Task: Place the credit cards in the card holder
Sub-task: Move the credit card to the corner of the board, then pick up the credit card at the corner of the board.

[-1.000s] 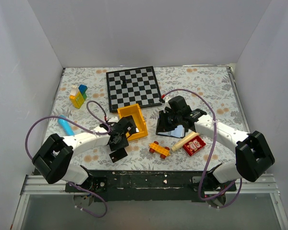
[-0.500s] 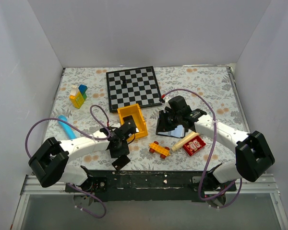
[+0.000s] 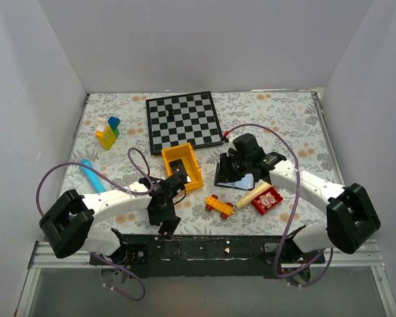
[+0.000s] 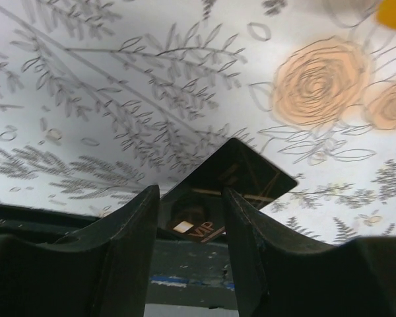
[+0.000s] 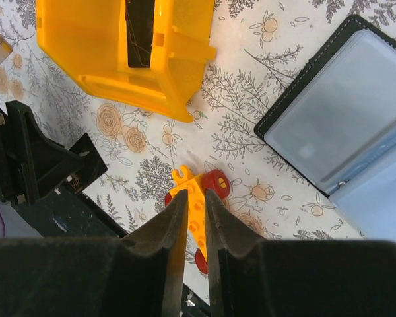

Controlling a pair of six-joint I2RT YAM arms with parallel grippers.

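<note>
Left end effector point(image 4: 190, 193) dropped lower in frame, part open over a credit card point(image 4: 241, 168) angled lower-left to upper-right; right end effector point(image 5: 197, 198) barely cracked open, empty.

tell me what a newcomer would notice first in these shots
The black-and-white chessboard at the far middle of the floral table and the bright orange bin just in front of it catch the eye first. Next comes the left gripper at the near edge, part open over a black credit card tilted beneath its fingers. The card holder lies open, blue-grey inside, right of the bin.
</note>
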